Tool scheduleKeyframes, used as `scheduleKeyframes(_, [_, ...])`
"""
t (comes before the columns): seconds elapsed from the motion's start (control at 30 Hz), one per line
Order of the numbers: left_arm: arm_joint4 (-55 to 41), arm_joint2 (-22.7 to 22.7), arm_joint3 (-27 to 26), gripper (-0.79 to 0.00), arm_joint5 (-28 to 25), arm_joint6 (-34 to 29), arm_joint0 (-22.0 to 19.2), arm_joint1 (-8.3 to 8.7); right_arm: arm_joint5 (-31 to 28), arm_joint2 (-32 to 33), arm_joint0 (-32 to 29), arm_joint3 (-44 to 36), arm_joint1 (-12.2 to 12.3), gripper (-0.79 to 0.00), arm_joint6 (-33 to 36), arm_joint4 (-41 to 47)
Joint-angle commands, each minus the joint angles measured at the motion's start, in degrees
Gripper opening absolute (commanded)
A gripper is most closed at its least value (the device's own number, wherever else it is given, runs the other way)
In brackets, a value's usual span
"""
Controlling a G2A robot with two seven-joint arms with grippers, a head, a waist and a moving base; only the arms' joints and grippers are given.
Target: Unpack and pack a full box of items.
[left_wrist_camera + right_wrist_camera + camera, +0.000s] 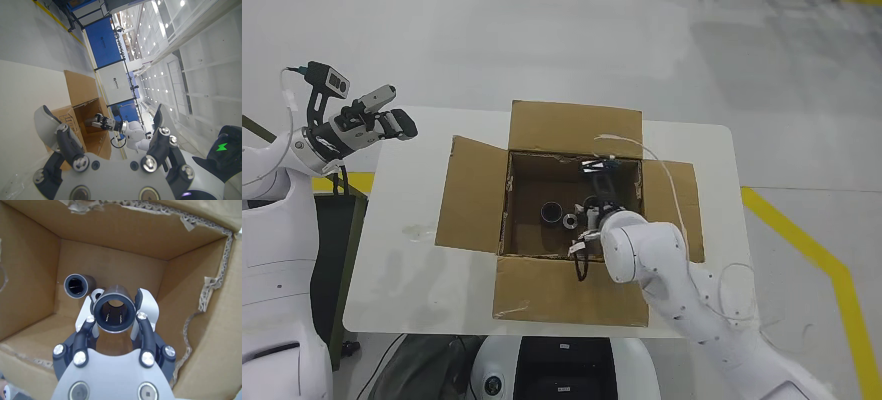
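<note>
A: Entry: cardboard box (576, 128) at the middle of the table (422, 270), all four flaps folded out. Why is the right gripper (116, 296) down in it?

B: It is pinching a metal sleeve (114, 315) by its sides, bore up, one finger on each flank. That grip keeps the sleeve upright and leaves its lower end free, as I read it.

A: Other contents?

B: One more sleeve (76, 288), standing on end on the box floor nearer the left wall, apart from the held one. Upright takes less floor, probably.

A: Going in or coming out?

B: Cannot say from this. The held sleeve looks clear of the floor.

A: And the left gripper (392, 112)?

B: Spread wide, nothing in it, raised beyond the table's far left corner. I'd guess it is parked to keep the box mouth free.
</note>
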Motion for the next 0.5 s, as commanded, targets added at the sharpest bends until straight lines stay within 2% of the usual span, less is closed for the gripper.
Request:
scheduleKeyframes(0.0, [0.0, 0.0, 0.0, 0.0, 0.0, 0.0, 0.0, 0.0, -0.53, 0.56, -1.11, -1.65, -0.03, -0.785, 0.54, -1.39])
scheduleKeyframes(0.13, [0.0, 0.0, 0.0, 0.0, 0.0, 0.0, 0.0, 0.0, -1.06, 1.78, -2.96, -4.04, -0.35, -0.785, 1.08, -3.26])
scheduleKeyframes(0.47, [0.0, 0.0, 0.0, 0.0, 0.0, 0.0, 0.0, 0.0, -1.04, 1.88, -3.09, -4.13, -0.39, -0.785, 1.06, -3.3])
